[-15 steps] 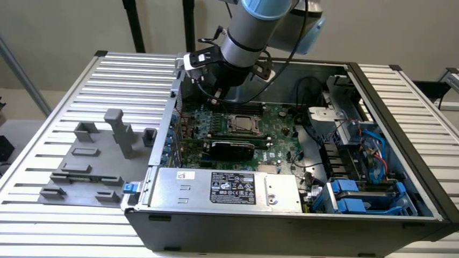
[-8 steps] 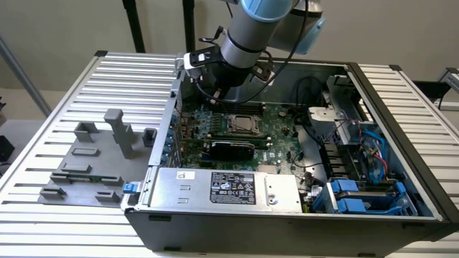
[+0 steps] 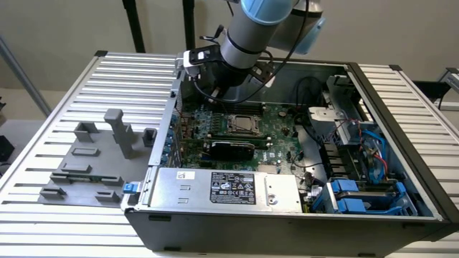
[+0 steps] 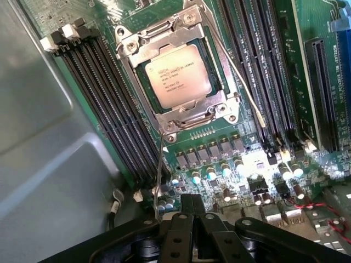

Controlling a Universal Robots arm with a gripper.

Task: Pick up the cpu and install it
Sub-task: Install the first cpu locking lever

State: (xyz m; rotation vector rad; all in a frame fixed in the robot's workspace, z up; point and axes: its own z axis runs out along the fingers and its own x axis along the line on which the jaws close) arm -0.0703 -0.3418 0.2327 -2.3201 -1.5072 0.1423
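Currently the claw is sitting fully closed w/ nothing in it, hanging over the green mobo; beyond it, not touching, the cpu is lying flat inside the socket's metal frame; memory slots are running along both sides.
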